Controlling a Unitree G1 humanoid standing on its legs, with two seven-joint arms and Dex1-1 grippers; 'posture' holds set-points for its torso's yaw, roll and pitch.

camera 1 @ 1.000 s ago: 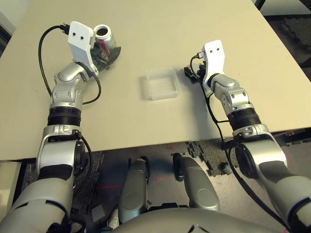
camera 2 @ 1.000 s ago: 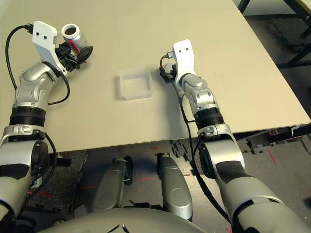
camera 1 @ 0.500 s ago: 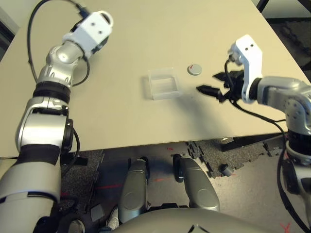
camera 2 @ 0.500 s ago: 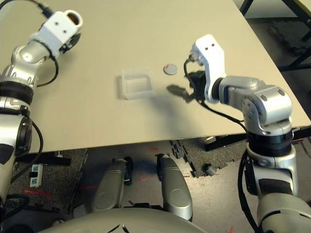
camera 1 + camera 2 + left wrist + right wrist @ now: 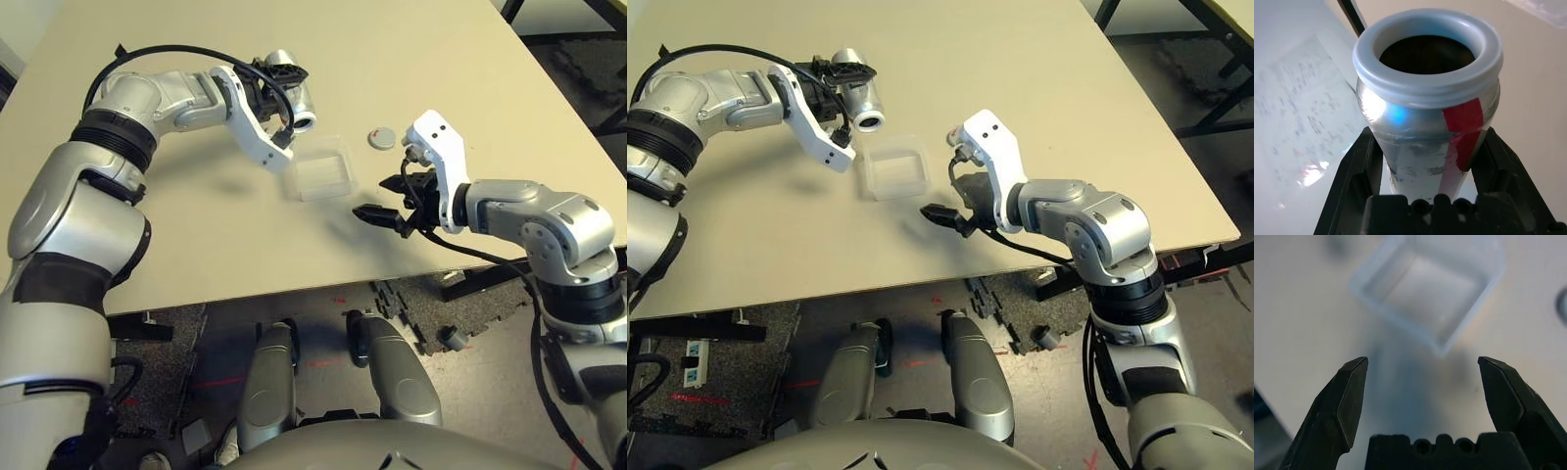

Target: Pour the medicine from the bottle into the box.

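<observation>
Clamped tight on the bottle (image 5: 291, 95) by the left gripper (image 5: 1425, 196), fingers pressed against the silvery body on either side of the red label band, mouth tipped over sideways and aimed toward the box (image 5: 324, 167). Mouth just beside the box's far left corner, hanging above the table (image 5: 411, 39), not yet squarely over the clear tray. Box itself near the middle of the table, closer to the near edge than the far one, apparently empty as far as can be told. No medicine seen; interior of the bottle dark in the left wrist view, so presumably inside. Right gripper (image 5: 390, 201) spread wide and holding nothing, hovering by the box's near right corner, with the round grey cap (image 5: 382, 138) lying just beyond the box's far right corner. To pour well: bring the lip over the centre of the box before tipping further, keep low so a tiny pill does not bounce out, tilt slowly past level, perhaps with a light shake. Main risk: pill dropping outside the wall and rolling off across the table.
</observation>
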